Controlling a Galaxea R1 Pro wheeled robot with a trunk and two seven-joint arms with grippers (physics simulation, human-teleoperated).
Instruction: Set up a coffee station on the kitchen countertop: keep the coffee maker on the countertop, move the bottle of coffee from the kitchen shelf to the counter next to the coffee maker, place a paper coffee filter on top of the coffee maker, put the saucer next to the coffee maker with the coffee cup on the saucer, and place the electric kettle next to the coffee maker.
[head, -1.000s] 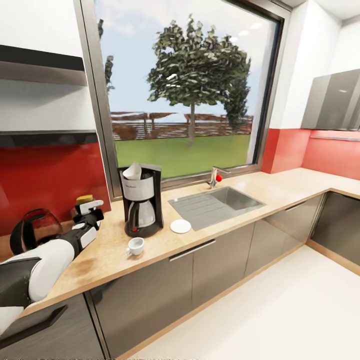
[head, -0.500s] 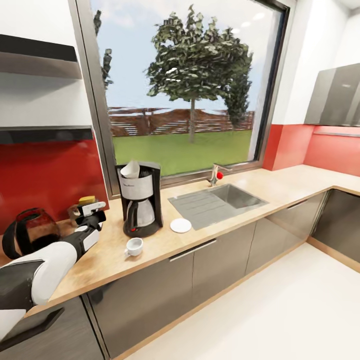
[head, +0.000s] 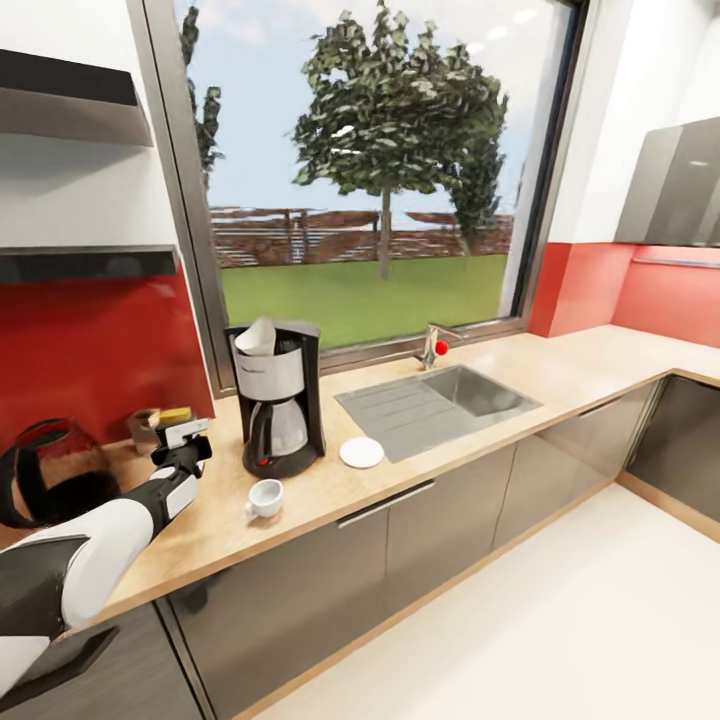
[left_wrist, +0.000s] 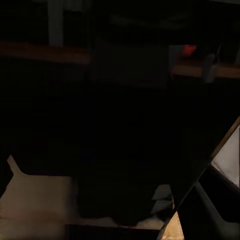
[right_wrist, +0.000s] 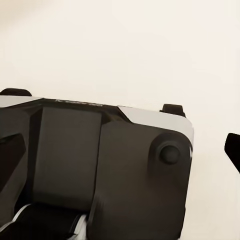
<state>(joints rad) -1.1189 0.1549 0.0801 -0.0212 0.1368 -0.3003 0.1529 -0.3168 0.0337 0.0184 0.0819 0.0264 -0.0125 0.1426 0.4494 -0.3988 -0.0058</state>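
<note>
One item has come down within the last second: the bottle (head: 150, 425) is now low over the countertop (head: 330, 480), left of the coffee maker (head: 275, 400), at the left gripper (head: 185, 437), whose jaws I cannot tell as clamped or released, so placement looks near complete.

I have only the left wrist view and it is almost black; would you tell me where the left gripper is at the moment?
Observer: In the head view the left gripper is over the kitchen countertop, right by the bottle of coffee.
Operator: Is the filter placed yet?
Observer: Yes, the paper coffee filter sits on top of the coffee maker.
Operator: And the cup?
Observer: The coffee cup stands on the countertop, apart from the saucer.
</note>
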